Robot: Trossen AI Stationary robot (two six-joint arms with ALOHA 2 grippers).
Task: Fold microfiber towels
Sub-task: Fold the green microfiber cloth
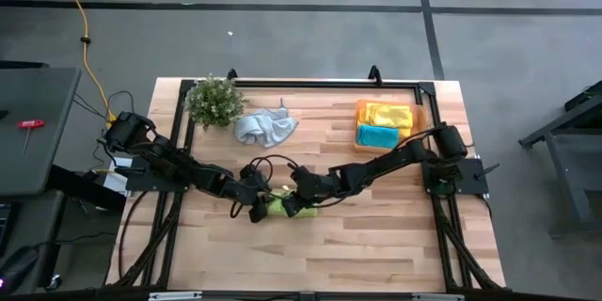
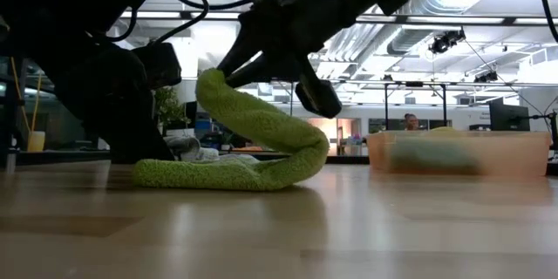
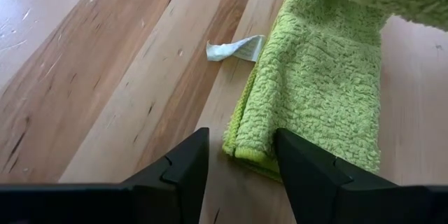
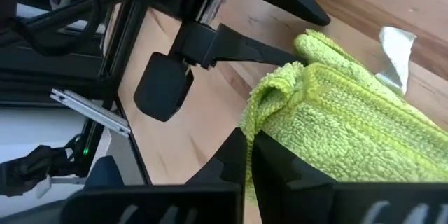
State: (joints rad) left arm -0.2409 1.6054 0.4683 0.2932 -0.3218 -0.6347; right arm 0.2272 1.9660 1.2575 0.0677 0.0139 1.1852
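Wood-plank table (image 1: pixel 376 235), front-centre: lime green microfiber towel (image 1: pixel 279 206) half folded, right gripper (image 4: pixel 250 155) clenched on its lifted edge, curling it over the flat half. Left gripper (image 3: pixel 241 171) released, fingers spread astride the flat corner. Soft, light, floppy and grippy, best pinched at corners; grey-blue towel (image 1: pixel 264 128), plant (image 1: pixel 215 101), orange tray (image 1: pixel 418 124) behind.

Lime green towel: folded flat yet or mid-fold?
Mid-fold. The lime green towel has one edge lifted and curled over in the right end effector, the rest flat on the table.
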